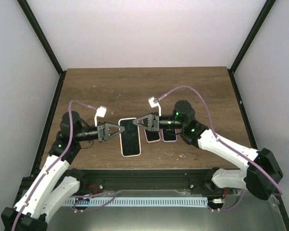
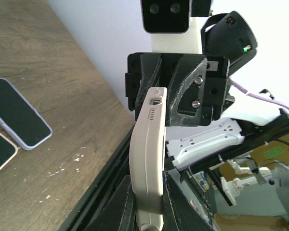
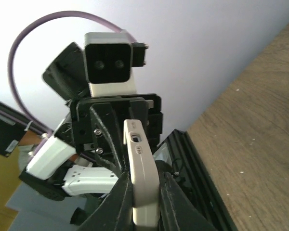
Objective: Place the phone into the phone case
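Observation:
A cream-white phone case with a black phone face showing inside its rim is held high above the table between both grippers. My left gripper is shut on its left long edge, and my right gripper is shut on its upper right edge. In the left wrist view the case's edge stands between my fingers, with the right gripper's head behind it. In the right wrist view the same case is clamped between my right gripper's fingers, slightly bowed.
Two other phones lie on the wooden table right of the held case: one pink-rimmed and one lavender-rimmed, the latter also in the left wrist view. The table's black front rail runs close below.

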Available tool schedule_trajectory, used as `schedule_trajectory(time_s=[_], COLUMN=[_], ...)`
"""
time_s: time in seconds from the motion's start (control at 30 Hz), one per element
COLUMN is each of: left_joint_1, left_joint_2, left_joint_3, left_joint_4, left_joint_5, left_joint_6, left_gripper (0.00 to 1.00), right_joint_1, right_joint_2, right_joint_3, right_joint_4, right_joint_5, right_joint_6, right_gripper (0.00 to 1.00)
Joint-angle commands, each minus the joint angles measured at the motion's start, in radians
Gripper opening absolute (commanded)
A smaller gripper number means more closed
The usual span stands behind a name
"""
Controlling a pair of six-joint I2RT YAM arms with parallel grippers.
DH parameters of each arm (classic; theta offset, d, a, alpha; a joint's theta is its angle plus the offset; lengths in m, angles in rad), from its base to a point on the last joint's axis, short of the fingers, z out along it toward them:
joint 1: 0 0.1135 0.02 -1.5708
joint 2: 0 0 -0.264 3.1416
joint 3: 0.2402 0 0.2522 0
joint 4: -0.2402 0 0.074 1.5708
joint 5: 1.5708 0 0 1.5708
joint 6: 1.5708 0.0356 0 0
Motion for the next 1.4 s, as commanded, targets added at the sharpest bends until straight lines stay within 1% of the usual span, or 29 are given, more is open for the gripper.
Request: schedule_trajectory(time_s=[0.0,0.03,0.07,0.17,0.2,0.23,0.27,0.3,0.33,0.43,0.6,0.63,0.67,0.73,0.77,0.83,0.9,1.1,1.2,1.27,1.37], left_joint_1=[0.006,0.006,0.006,0.006,0.006,0.006,0.006,0.006,0.006,0.006,0.006,0.006,0.006,0.006,0.006,0.006,0.006,0.006,0.006,0.006,0.006], left_joint_2=[0.002,0.001,-0.003,-0.020,-0.026,-0.032,-0.036,-0.038,-0.037,-0.028,-0.026,-0.026,-0.028,-0.034,-0.038,-0.046,-0.058,-0.098,-0.123,-0.132,-0.133], left_joint_3=[-0.018,-0.017,-0.012,0.006,0.011,0.014,0.015,0.014,0.014,0.009,0.015,0.017,0.020,0.023,0.023,0.014,-0.002,-0.057,-0.096,-0.110,-0.116], left_joint_4=[0.041,0.045,0.041,0.019,0.016,0.015,0.016,0.017,0.017,0.022,-0.015,-0.025,-0.034,-0.059,-0.064,-0.061,-0.053,-0.049,-0.025,-0.019,-0.014], left_joint_5=[0.001,0.000,-0.009,-0.042,-0.053,-0.061,-0.069,-0.076,-0.081,-0.088,-0.112,-0.113,-0.116,-0.131,-0.132,-0.128,-0.122,-0.099,-0.083,-0.080,-0.075], left_joint_6=[-0.035,-0.039,-0.041,-0.040,-0.039,-0.041,-0.043,-0.043,-0.042,-0.046,-0.029,-0.024,-0.026,-0.033,-0.037,-0.049,-0.064,-0.096,-0.125,-0.133,-0.134], left_gripper=[0.00,0.00,0.04,0.27,0.32,0.34,0.34,0.32,0.27,0.01,0.00,0.01,0.12,0.38,0.45,0.52,0.55,0.56,0.53,0.50,0.49], right_joint_1=[-0.002,-0.003,-0.003,-0.003,-0.003,-0.003,-0.003,-0.003,-0.003,-0.003,-0.003,-0.003,-0.003,-0.005,-0.007,-0.014,-0.023,-0.050,-0.055,-0.057,-0.057], right_joint_2=[0.012,0.018,0.021,0.019,0.020,0.020,0.022,0.023,0.023,0.026,0.019,0.015,0.011,0.008,0.006,-0.001,-0.009,-0.042,-0.054,-0.052,-0.036], right_joint_3=[0.018,0.020,0.021,0.019,0.018,0.017,0.015,0.012,0.010,0.006,0.010,0.014,0.018,0.036,0.044,0.053,0.062,0.067,0.067,0.072,0.079], right_joint_4=[0.188,0.193,0.194,0.180,0.179,0.184,0.192,0.202,0.209,0.210,0.185,0.173,0.163,0.121,0.106,0.108,0.110,0.120,0.120,0.125,0.132], right_joint_5=[-0.093,-0.102,-0.103,-0.101,-0.103,-0.109,-0.112,-0.114,-0.116,-0.115,-0.086,-0.072,-0.056,-0.013,0.009,0.044,0.074,0.206,0.260,0.274,0.275], right_joint_6=[0.072,0.076,0.075,0.064,0.066,0.071,0.077,0.087,0.092,0.090,0.078,0.074,0.072,0.074,0.079,0.099,0.119,0.163,0.167,0.171,0.180], right_gripper=[0.02,0.01,0.01,0.01,0.01,0.01,0.01,0.01,0.01,0.01,0.01,0.01,0.01,0.01,0.01,0.01,0.01,0.01,0.01,0.01,0.01])
